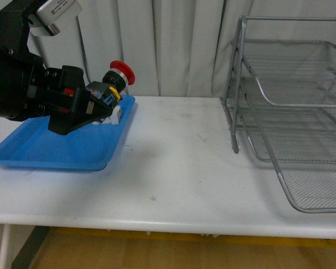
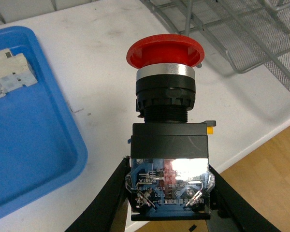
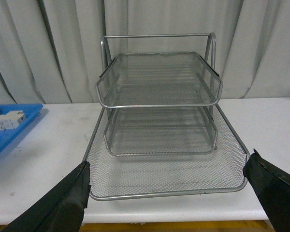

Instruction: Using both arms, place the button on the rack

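Note:
The button (image 1: 116,81), with red mushroom cap, silver collar and dark body, is held in my left gripper (image 1: 101,101), above the right end of the blue tray. In the left wrist view the button (image 2: 166,121) fills the middle, its clear-backed body clamped between the black fingers (image 2: 106,203). The silver wire-mesh rack (image 1: 294,112) stands at the right of the white table. In the right wrist view the rack (image 3: 159,125) faces me, its lowest tier slid out towards me. My right gripper (image 3: 166,193) is open and empty, its fingers (image 3: 63,203) wide apart before that tier.
A flat blue plastic tray (image 1: 50,148) lies at the table's left, below my left arm. A white block (image 2: 9,75) lies in it, also seen in the right wrist view (image 3: 9,119). Grey curtains hang behind. The table's front edge (image 1: 157,221) is close.

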Available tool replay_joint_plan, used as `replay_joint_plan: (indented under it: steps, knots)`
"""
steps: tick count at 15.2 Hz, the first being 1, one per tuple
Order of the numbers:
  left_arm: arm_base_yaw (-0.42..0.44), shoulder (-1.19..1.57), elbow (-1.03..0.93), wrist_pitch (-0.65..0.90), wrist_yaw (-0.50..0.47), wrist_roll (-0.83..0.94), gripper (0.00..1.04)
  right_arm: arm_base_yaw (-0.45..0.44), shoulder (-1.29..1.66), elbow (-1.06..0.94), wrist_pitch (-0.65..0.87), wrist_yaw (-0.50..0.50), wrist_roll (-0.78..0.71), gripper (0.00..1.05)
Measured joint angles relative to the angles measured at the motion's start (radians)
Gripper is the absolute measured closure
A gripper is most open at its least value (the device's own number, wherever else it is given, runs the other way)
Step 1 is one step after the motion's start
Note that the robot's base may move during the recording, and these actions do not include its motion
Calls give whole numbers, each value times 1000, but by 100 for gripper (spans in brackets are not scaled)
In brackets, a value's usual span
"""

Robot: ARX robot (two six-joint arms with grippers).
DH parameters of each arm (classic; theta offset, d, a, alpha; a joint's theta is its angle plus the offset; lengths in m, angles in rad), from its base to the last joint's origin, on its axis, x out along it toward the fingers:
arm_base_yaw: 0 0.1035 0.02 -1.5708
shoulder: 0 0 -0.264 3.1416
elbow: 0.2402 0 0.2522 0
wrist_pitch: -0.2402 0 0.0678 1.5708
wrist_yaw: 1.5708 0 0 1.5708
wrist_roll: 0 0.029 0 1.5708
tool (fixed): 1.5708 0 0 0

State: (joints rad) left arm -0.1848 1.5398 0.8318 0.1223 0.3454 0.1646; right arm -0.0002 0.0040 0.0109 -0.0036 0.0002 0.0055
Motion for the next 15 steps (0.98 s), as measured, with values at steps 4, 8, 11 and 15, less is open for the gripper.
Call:
replay_joint_plan:
  steps: [4, 8, 11, 15]
  knots:
    - [13, 0, -19, 10, -1, 0, 69, 0, 0, 0, -1, 0, 0, 6]
    - [23, 0, -23, 9, -2, 0, 69, 0, 0, 0, 0, 0, 0, 6]
    - [20, -5, -24, 11, 0, 0, 69, 0, 0, 0, 0, 0, 0, 6]
    - [18, -5, -25, 12, 6, 0, 69, 0, 0, 0, 0, 0, 0, 6]
